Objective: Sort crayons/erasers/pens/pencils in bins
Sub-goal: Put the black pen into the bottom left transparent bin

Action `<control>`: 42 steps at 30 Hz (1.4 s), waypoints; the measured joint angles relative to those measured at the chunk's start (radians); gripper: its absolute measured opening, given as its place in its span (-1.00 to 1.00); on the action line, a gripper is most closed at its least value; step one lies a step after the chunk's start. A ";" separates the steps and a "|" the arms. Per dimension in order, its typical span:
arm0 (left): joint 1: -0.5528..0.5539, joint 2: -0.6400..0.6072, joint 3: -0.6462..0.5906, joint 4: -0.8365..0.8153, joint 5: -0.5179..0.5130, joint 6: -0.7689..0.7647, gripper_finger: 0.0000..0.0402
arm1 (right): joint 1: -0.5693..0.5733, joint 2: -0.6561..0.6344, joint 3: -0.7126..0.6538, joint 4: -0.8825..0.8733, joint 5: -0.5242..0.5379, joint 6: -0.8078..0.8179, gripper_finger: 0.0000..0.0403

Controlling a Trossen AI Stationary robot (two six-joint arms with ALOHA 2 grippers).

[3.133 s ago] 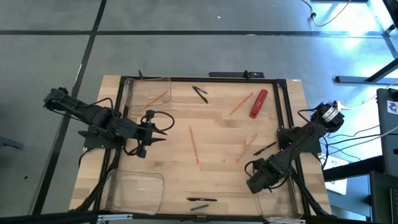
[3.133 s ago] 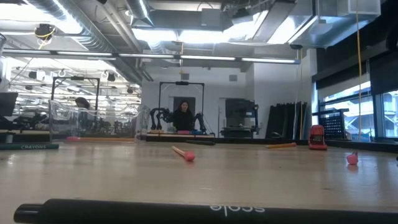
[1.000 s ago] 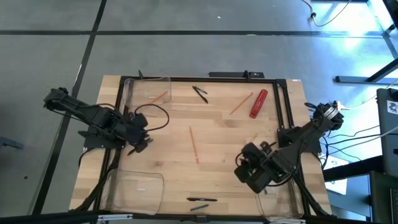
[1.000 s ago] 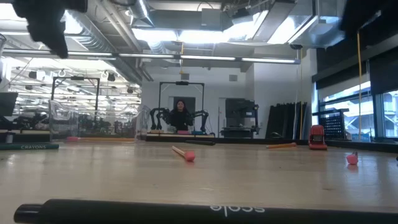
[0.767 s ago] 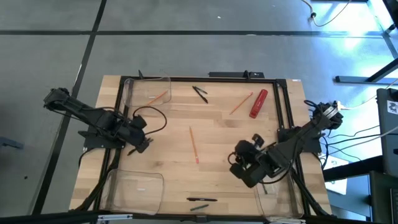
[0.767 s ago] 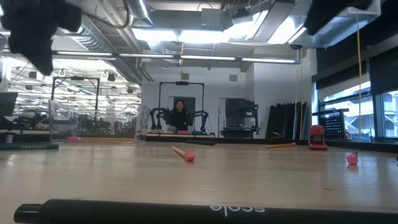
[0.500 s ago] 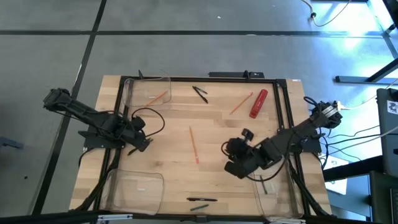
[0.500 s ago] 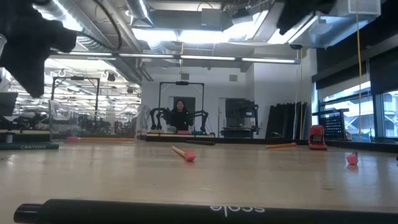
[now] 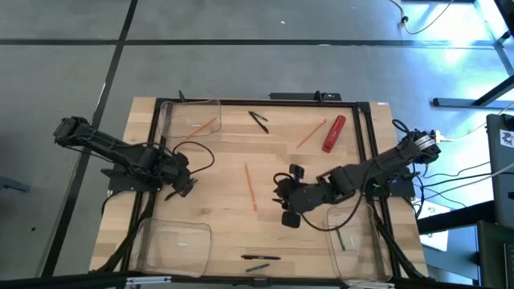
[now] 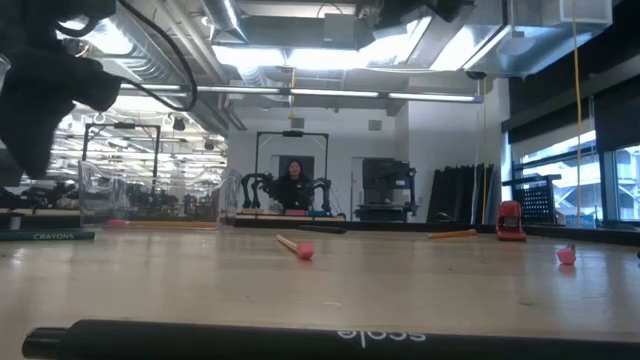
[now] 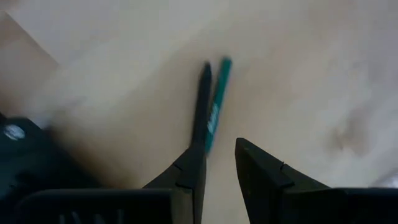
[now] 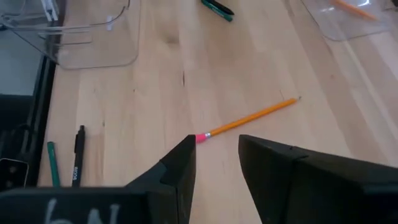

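Three clear bins point(image 9: 190, 120) on wooden table point(image 9: 273, 164), grey floor point(image 9: 241, 64) around

The table point(image 9: 273, 172) is pale planked wood with a smooth, matt finish. On it the bins point(image 9: 173, 246) are clear glossy plastic, and the pencils point(image 12: 249, 118) show painted orange wood.

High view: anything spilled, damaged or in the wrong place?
Nothing looks damaged or spilled. Loose pencils and pens lie scattered on the table, unsorted. One pencil lies in the far-left bin, one crayon in the near-right bin.
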 joint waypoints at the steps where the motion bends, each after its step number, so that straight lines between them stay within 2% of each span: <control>1: -0.002 0.000 0.000 0.000 0.017 0.000 -0.61 | -0.003 0.000 0.000 0.000 0.000 -0.001 -0.38; 6: -0.003 0.020 0.000 0.000 0.084 -0.005 -0.61 | -0.013 0.000 0.000 0.000 0.000 -0.011 -0.38; 10: -0.002 0.069 0.000 0.000 0.084 0.015 -0.61 | -0.013 0.000 0.000 0.000 0.000 -0.047 -0.38; 17: 0.005 0.185 0.000 0.010 0.037 0.014 -0.61 | -0.013 0.000 0.000 -0.005 0.000 -0.054 -0.38; 27: 0.054 0.321 0.000 0.118 -0.013 0.012 -0.61 | -0.012 0.000 0.000 -0.006 0.000 -0.055 -0.38; 42: 0.079 0.394 0.000 0.153 -0.038 0.019 -0.61 | -0.012 0.000 0.000 -0.006 0.000 -0.055 -0.38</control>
